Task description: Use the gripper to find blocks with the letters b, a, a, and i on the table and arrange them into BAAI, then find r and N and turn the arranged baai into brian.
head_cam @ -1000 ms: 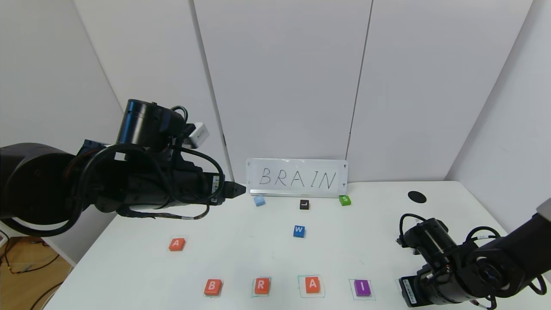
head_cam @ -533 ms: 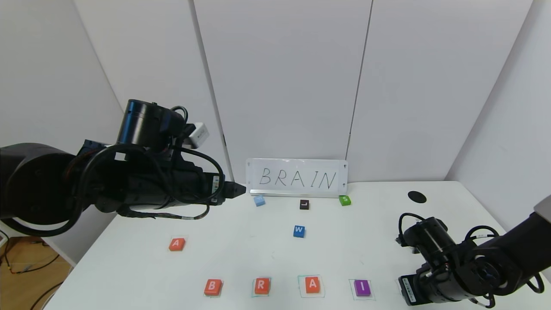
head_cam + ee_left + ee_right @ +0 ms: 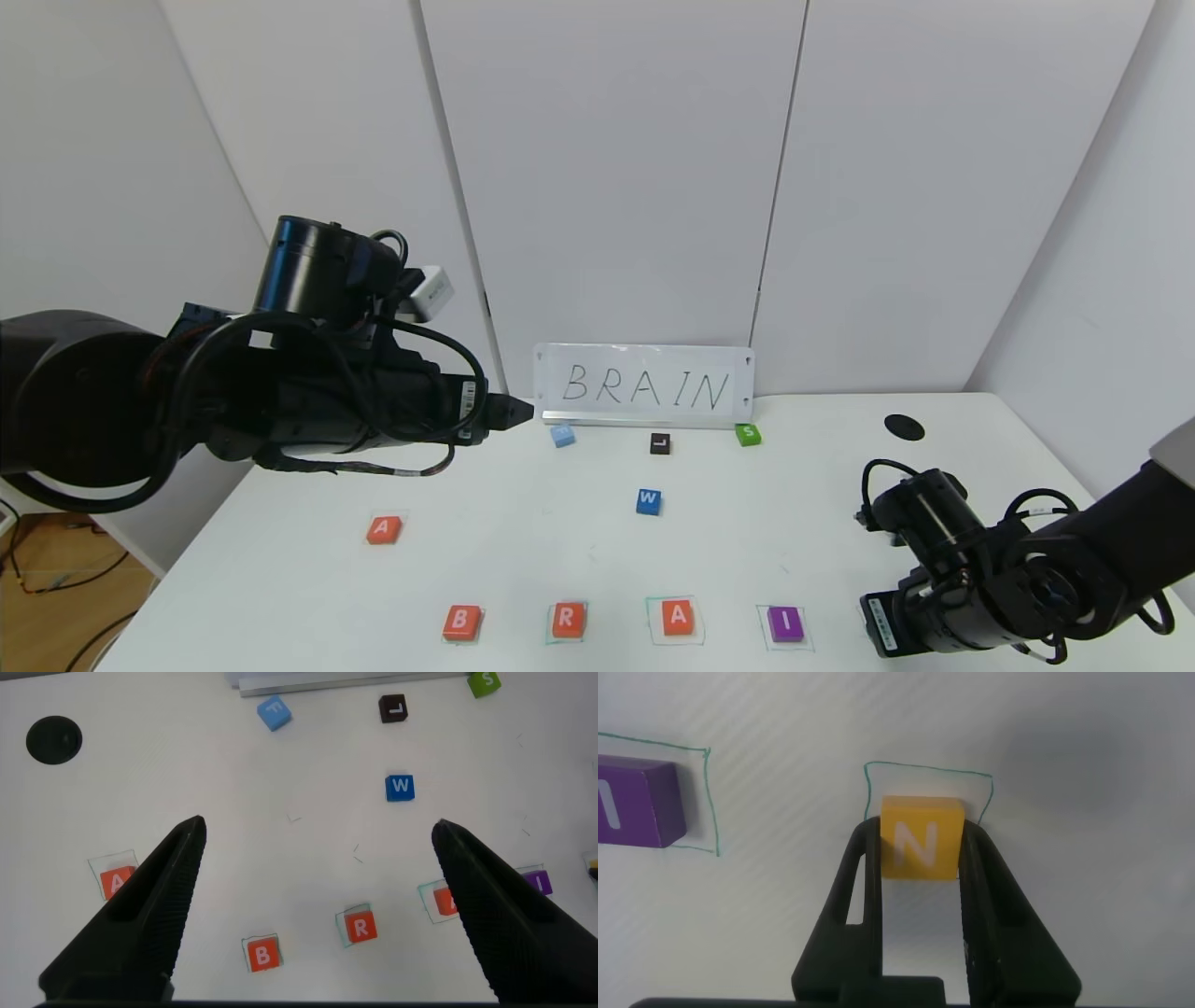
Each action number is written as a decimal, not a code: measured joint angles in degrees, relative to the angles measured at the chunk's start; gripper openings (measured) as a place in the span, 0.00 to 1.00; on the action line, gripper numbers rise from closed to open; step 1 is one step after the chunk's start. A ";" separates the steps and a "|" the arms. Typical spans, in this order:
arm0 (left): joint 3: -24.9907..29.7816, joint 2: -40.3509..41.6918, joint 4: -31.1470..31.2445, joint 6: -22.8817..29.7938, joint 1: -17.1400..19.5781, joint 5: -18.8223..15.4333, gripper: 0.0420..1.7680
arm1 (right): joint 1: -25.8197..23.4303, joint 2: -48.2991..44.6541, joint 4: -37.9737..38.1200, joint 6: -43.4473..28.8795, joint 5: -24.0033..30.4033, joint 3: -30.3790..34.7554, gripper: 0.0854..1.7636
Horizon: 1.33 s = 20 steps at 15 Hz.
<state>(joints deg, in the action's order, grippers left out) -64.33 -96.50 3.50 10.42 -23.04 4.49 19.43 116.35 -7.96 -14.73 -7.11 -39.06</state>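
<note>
**N block clamped at the right end of the row**

Where green squares are drawn on the bench (image 3: 579, 551), your near-edge row reads B (image 3: 462, 622), R (image 3: 569, 620), A (image 3: 679, 617), I (image 3: 786, 623), each block lying on or in its square. A second orange A (image 3: 384, 529) lies apart toward the bench's left edge.

Your right gripper (image 3: 922, 859) sits low at the near right corner, its jaws clenched on the yellow N (image 3: 921, 837), one finger on each side of it. The N lies within another green square just beside the purple I.

Only the right wrist view shows you that grasp; from the head view the arm hides the N. Your left gripper (image 3: 313, 840) hangs above the bench's left side, jaws spread wide, holding nothing.
</note>
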 joint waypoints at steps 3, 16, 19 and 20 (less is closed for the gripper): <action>0.00 0.00 0.02 0.00 0.00 -0.02 0.97 | -0.01 0.13 0.00 -0.07 -0.02 -0.05 0.27; -0.09 0.09 0.02 0.09 0.02 -0.02 0.97 | -0.15 0.05 -0.40 -0.22 0.09 0.22 0.80; -0.13 0.26 0.02 0.11 0.02 -0.02 0.97 | -0.33 -0.02 -0.35 -0.21 0.07 0.20 0.85; -0.13 0.26 0.02 0.11 0.02 -0.02 0.97 | -0.34 -0.04 -0.35 -0.18 0.09 0.17 0.86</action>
<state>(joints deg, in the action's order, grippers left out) -64.46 -96.24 3.52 10.53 -23.02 4.46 19.09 116.31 -8.31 -14.91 -7.02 -38.89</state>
